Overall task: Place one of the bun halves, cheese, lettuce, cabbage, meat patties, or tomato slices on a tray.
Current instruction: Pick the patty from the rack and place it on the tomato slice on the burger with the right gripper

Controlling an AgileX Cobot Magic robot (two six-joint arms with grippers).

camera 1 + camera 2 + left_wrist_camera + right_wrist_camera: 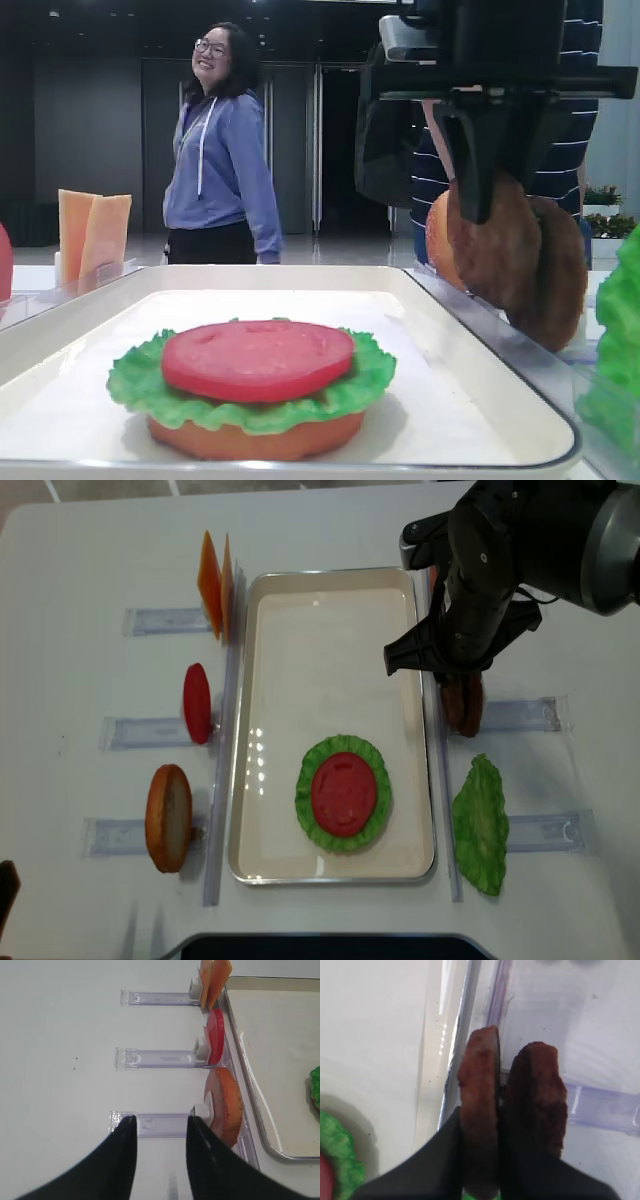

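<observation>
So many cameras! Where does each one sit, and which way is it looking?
Exterior high: low at the tray's end, looking along it; right pincer shows.
Right wrist: on the right arm, looking down its pincer, shut on a meat patty.
Left wrist: on the left arm, facing table racks; open pincer shows.
Overhead realsense: straight down; right arm shows.
Both exterior views share the lettuce and tomato slice.

A: Tray [330, 600] mid-desk [80, 540]. What's on it?
B: Bun half [255, 440], lettuce [308, 805] on that, tomato slice [343, 793] on top, at the tray's 6 o'clock.
A: Off-tray?
B: At 9 o'clock, racks stand cheese [215, 572], a tomato slice [197, 702] and a bun half [168, 818] on edge. At 3 o'clock, meat patties [463, 702] upright side by side; lettuce [480, 825] at 4.
</observation>
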